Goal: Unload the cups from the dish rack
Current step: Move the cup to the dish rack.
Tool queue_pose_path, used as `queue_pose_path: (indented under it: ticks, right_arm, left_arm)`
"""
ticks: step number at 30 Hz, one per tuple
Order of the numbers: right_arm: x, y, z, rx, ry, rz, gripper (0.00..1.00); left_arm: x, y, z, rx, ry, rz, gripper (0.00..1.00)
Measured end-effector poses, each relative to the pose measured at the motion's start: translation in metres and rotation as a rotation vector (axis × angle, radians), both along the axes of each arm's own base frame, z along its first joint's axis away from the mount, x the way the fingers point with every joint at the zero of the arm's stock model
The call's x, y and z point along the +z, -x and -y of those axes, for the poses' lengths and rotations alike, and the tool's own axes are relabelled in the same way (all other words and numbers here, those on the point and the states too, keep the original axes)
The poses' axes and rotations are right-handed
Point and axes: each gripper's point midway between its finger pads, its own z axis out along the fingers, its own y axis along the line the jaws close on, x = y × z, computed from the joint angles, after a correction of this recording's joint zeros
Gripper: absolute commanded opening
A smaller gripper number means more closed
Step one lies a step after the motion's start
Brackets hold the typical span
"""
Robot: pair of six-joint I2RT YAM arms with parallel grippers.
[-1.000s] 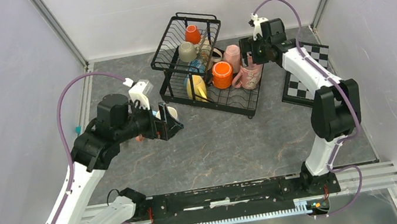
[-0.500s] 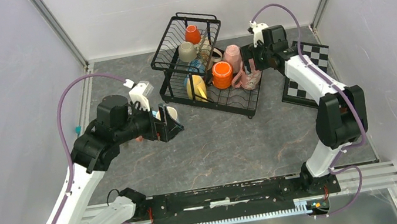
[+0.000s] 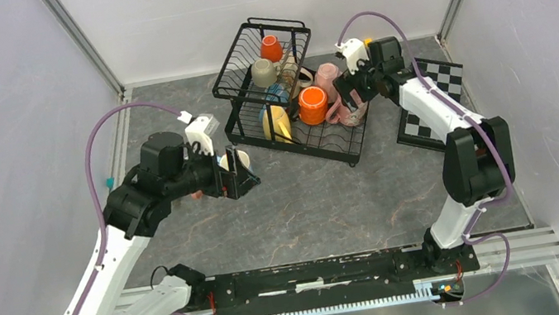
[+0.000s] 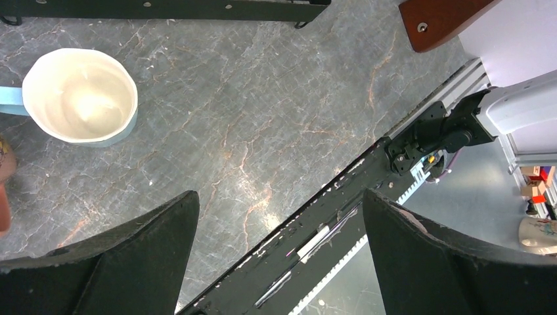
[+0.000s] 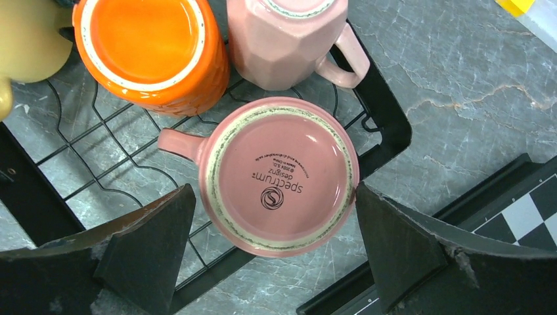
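1. Rack position. The dish rack (image 3: 310,146) stands at the far centre of the bench (image 3: 308,203), set at an angle. A checkered board (image 3: 429,114) lies on the bench to its right.

2. Rack contents. The upper basket (image 3: 242,42) holds a small orange mug (image 3: 271,47) and a beige mug (image 3: 263,72). The lower tray (image 5: 387,125) holds, from left to right in the right wrist view, a yellow mug (image 5: 26,39), a large orange mug (image 5: 148,42) and a faceted pink mug (image 5: 286,39), the last two mouth down. A second pink mug (image 5: 282,174) stands mouth down at the right end of the tray, base up, handle pointing left in that view.

3. Right pincer (image 5: 273,190). It hangs over the right end of the lower tray with its jaws wide. The jaws stand one on each side of the second pink mug, just beside its wall. The views do not confirm contact, and the mug rests on the tray wires.

4. Left pincer (image 4: 279,197). It hovers over bare bench to the left of the rack and nearer than it. Its jaws are wide with nothing between them.

5. Unloaded item. A light blue mug (image 4: 80,95) with a cream interior stands upright on the bench, just left of the rack and close to the left pincer, clear of its jaws.
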Motion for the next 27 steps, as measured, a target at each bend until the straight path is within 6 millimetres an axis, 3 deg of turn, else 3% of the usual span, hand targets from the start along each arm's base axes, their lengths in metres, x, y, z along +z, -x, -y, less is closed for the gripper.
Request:
queue_pose_path:
  ticks: [7, 21, 24, 27]
  right_arm:
    - [-0.012, -0.006, 0.006, 0.035, 0.018, -0.008, 0.98]
    - [-0.012, -0.019, 0.004, 0.062, -0.043, 0.002, 0.98]
    - [-0.013, -0.012, 0.003, 0.026, -0.084, -0.001, 0.98]
    - [-0.017, 0.009, 0.003, -0.017, -0.13, -0.032, 0.98]
  left_arm:
    - [-0.002, -0.001, 0.001, -0.003, -0.011, -0.023, 1.0]
    - [-0.004, -0.003, 0.004, -0.009, -0.018, -0.042, 1.0]
    - [-0.004, -0.003, 0.005, -0.012, -0.016, -0.043, 1.0]
    - [-0.003, -0.003, 0.005, -0.015, -0.012, -0.041, 1.0]
